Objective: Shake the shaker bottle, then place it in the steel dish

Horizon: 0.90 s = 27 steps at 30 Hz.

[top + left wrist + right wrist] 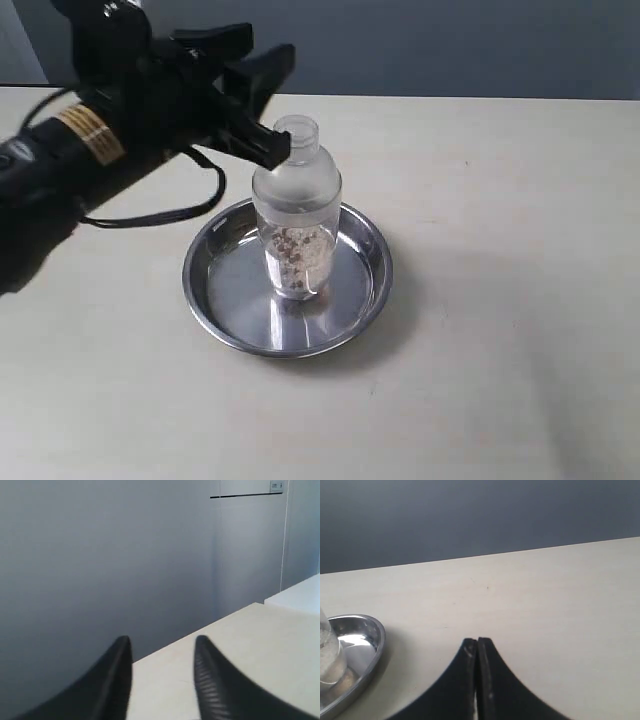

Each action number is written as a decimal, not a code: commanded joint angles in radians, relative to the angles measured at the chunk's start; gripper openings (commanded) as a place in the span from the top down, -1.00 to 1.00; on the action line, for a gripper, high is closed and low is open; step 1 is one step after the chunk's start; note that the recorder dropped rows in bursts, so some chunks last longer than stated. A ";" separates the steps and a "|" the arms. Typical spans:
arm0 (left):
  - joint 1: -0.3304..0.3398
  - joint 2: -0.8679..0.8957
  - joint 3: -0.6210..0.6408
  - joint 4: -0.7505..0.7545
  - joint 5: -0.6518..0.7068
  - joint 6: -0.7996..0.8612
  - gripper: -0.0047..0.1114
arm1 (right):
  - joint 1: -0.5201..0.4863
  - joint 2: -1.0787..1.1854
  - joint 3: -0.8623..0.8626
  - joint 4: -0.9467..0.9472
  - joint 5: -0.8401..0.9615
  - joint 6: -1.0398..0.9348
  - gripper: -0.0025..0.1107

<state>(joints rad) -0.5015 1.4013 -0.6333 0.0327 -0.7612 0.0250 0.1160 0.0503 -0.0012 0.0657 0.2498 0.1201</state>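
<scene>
Bottle (297,215) upright in dish (372,292), my left claw (281,100) open by its cap, its camera seeing only wall and table (250,650), my right claw (477,644) closed empty, glimpsing dish rim.

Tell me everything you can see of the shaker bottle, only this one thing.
The shaker bottle is clear, plastic-looking, with a domed lid and a small round cap on top. Brown granules lie in its lower part. It stands upright on the flat bottom of the steel dish, near the middle. The open left gripper is beside its neck; contact cannot be told.
</scene>
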 commanded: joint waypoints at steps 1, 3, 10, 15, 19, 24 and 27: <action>0.003 -0.227 -0.001 -0.165 0.317 0.175 0.88 | 0.003 0.004 0.001 -0.001 -0.014 -0.004 0.97; 0.003 -0.319 -0.001 -0.343 0.435 0.372 0.91 | 0.003 0.004 0.001 -0.001 -0.014 -0.004 0.97; 0.003 -0.635 0.126 -0.973 0.537 0.936 0.91 | 0.003 0.004 0.001 -0.001 -0.014 -0.004 0.97; 0.003 -0.850 0.270 -1.083 0.539 0.984 0.91 | 0.003 0.004 0.001 -0.001 -0.014 -0.004 0.97; 0.003 -0.956 0.347 -1.077 0.539 1.013 0.91 | 0.003 0.004 0.001 -0.001 -0.016 -0.004 0.97; 0.003 -1.000 0.406 -1.077 0.562 1.013 0.91 | 0.003 0.004 0.001 -0.001 -0.016 -0.004 0.97; 0.003 -1.004 0.423 -1.077 0.576 1.013 0.91 | 0.003 0.004 0.001 -0.001 -0.016 -0.004 0.97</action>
<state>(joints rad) -0.4998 0.4067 -0.2274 -1.0395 -0.1999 1.0347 0.1160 0.0503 -0.0012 0.0657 0.2498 0.1201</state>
